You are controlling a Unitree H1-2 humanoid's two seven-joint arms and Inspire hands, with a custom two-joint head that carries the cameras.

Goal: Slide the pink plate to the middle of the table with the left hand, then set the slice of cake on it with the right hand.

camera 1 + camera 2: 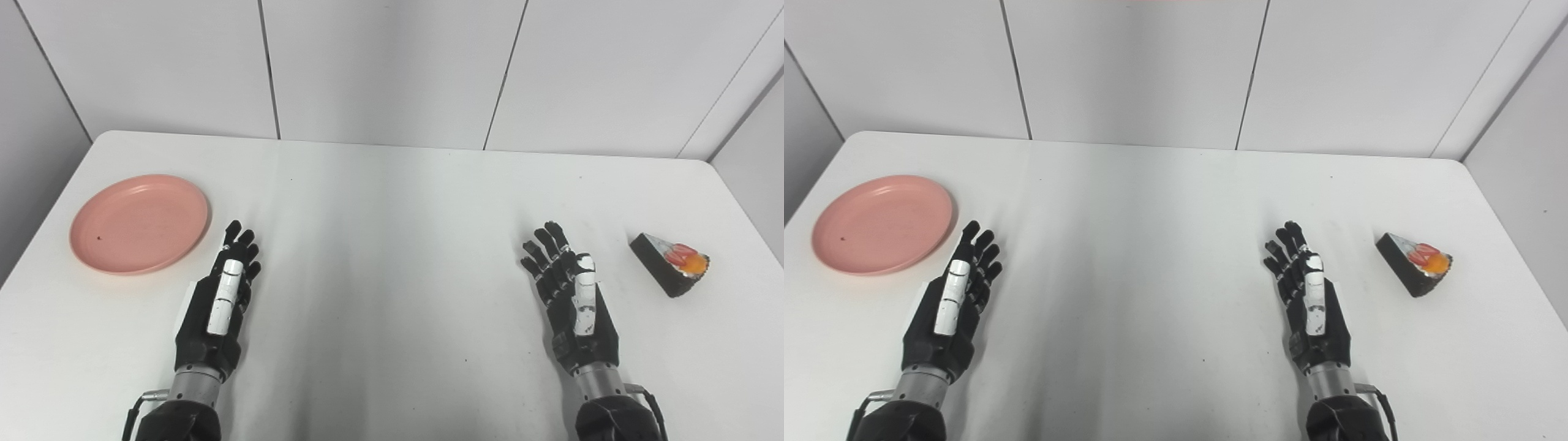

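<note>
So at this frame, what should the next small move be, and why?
Probably the left hand should reach left and forward to the near rim of the pink plate. The plate sits at the table's far left, not the middle, and is bare. Both hands are open and hold nothing; the cake slice lies untouched beside the right hand, which can wait.

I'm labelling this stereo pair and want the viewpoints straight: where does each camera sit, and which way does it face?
Left eye view: on the head, looking down and forward at the white table; both forearms enter from the bottom edge, left hand and right hand open.
Right eye view: beside it, facing the same way; everything sits further left in the picture.
Shared: pink plate at far left, slice of cake at right, wall panels behind.
</note>
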